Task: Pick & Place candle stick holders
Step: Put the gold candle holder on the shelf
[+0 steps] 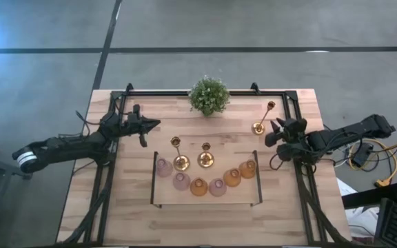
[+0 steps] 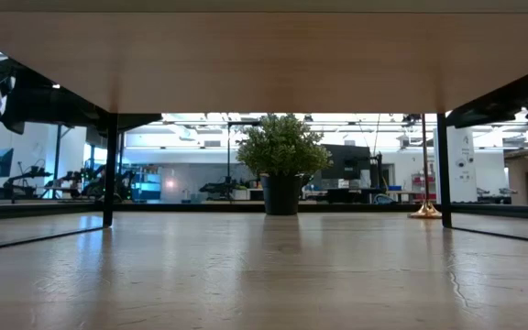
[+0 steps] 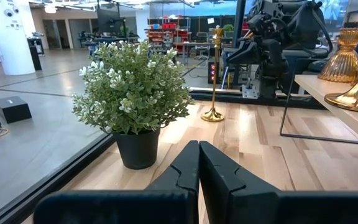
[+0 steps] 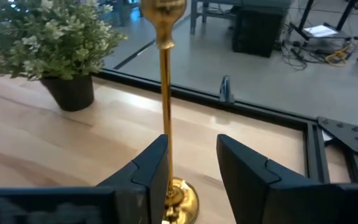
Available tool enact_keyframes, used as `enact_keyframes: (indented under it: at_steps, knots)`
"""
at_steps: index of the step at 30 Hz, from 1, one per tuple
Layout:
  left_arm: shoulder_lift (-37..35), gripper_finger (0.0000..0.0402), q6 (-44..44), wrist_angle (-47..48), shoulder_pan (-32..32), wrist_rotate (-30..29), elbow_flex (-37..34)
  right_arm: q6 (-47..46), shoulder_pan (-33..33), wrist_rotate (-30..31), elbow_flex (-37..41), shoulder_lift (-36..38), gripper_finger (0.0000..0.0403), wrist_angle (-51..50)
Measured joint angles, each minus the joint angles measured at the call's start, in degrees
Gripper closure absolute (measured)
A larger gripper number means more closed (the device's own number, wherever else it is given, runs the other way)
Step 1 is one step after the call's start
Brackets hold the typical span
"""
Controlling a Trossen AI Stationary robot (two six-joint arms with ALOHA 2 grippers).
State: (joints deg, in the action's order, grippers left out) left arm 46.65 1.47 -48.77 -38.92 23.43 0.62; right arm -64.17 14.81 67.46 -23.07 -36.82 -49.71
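One slim gold candlestick [image 1: 260,124] stands upright on its round base at the table's far right; it also shows in the low view [image 2: 426,209]. My right gripper [image 1: 275,132] is open well above the table just right of it, its fingers reaching to the candlestick [image 4: 165,93]. Two more gold candlesticks [image 1: 179,160] [image 1: 205,157] and several pink and amber glass cups [image 1: 198,186] stand in an arc on a raised shelf [image 1: 154,180] mid-table. My left gripper [image 1: 148,127] is shut and empty, left of the shelf. My right gripper comes level from the table's right side. The candlestick's lower stem [image 4: 165,158] stands just beyond the fingertips, not yet in the gap. I cannot tell whether they touch. The candlestick stands upright on its base [image 4: 182,200].
A bushy green potted plant [image 1: 209,95] stands at the table's far middle, between the two arms; it shows in the left wrist view [image 3: 132,99]. A black frame rail [image 1: 185,91] runs along the table's far edge and sides. The shelf's board spans the low view's top [image 2: 264,55].
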Motion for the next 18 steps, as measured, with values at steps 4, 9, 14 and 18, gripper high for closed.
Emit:
enact_keyframes:
  at_steps: [4,9,14,18]
  knots:
    - [0.0,0.0389,0.0,0.0,0.0,0.0,0.0,4.4,-2.0,-0.3,0.0,0.1,0.0268,3.1]
    - [0.0,0.0389,0.0,0.0,0.0,0.0,0.0,7.0,-4.3,-1.7,0.1,0.0,0.0273,4.9]
    - [0.0,0.0389,0.0,0.0,0.0,0.0,0.0,11.3,-6.1,-3.4,0.1,0.0,0.0277,9.4]
    - [0.0,0.0389,0.0,0.0,0.0,0.0,0.0,16.6,-8.9,-5.7,0.1,0.1,0.0273,13.3]
